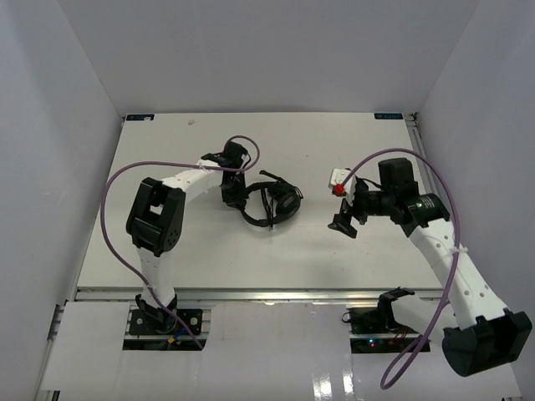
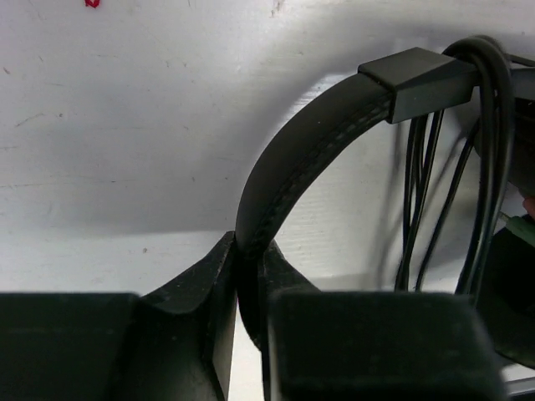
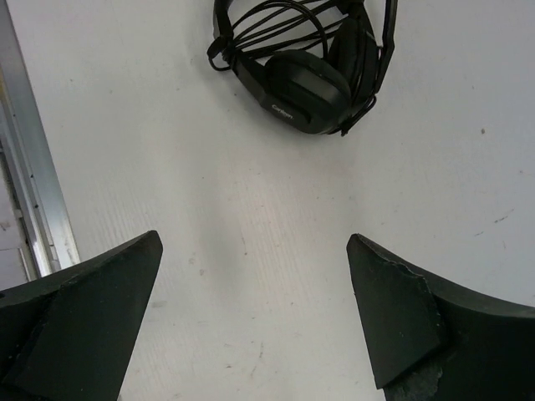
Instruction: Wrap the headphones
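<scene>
The black headphones [image 1: 272,202] lie at the table's middle, earcups together, with the thin black cord looped several times round the headband. My left gripper [image 1: 231,194] is shut on the headband [image 2: 292,163] at its left end; the band runs up from between the jaws to the slider, with cord loops [image 2: 422,192] hanging to the right. My right gripper [image 1: 345,219] is open and empty, hovering right of the headphones. In the right wrist view the earcups [image 3: 305,83] and wound cord lie ahead of the spread fingertips [image 3: 376,276].
Purple arm cables [image 1: 117,192] arch over both arms. A white block with a red tip [image 1: 338,182] sits by the right wrist. A metal rail [image 3: 29,175] runs along the table's near edge. White walls enclose the table on three sides.
</scene>
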